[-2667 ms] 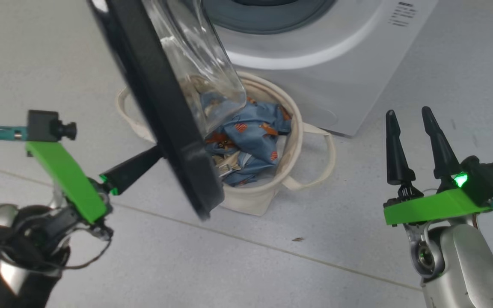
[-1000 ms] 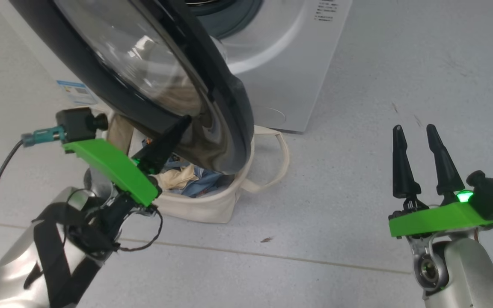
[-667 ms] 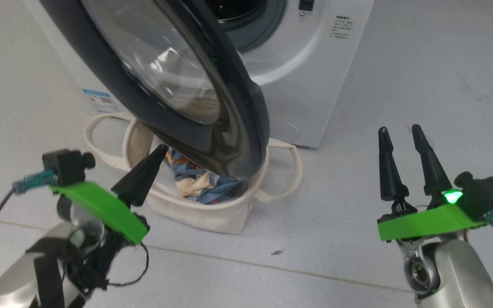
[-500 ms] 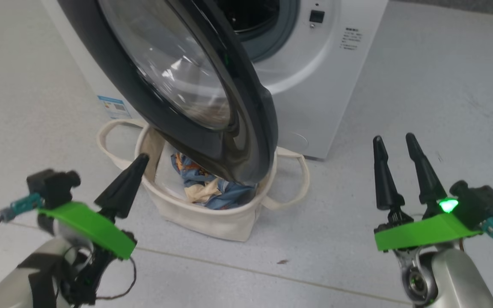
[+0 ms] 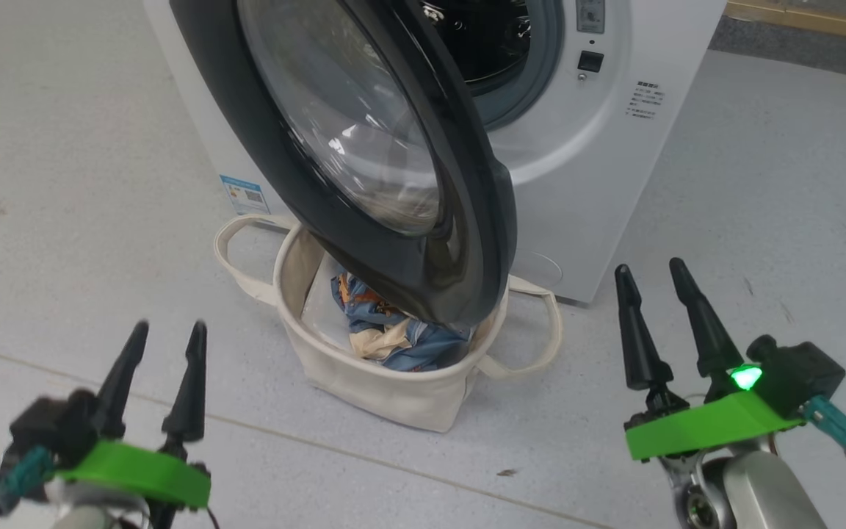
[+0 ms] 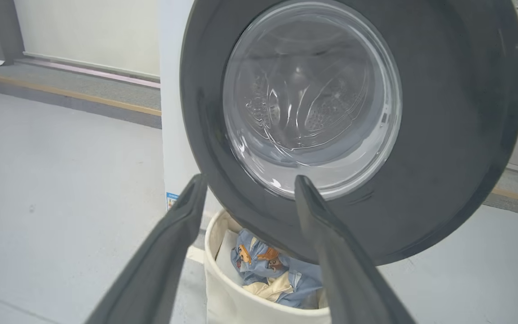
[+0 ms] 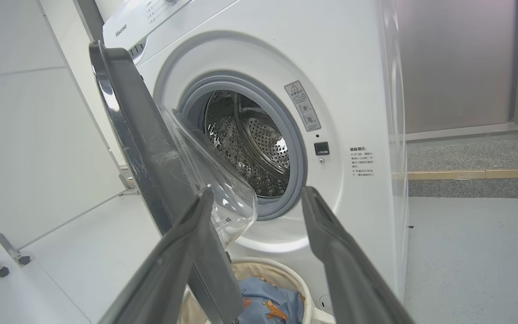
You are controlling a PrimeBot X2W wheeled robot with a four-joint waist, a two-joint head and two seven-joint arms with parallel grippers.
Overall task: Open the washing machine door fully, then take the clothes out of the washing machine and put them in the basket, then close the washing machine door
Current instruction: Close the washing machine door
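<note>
a: what's hard to make out?
b: the washing machine door (image 5: 483,220) stands partly open ahead of the left claw (image 5: 170,325). its lower rim hides the far side of the basket (image 5: 393,397) and part of the clothes (image 5: 393,339) lying inside. the door's top is cut off, and the left claw is blurred.
a: fingers?
b: both pairs are spread apart, holding nothing. the right claw (image 5: 648,266) points at the washing machine (image 5: 599,169) front.
a: room?
b: bare floor (image 5: 408,477) lies between each claw and the basket. the door's edge is apart from both.
</note>
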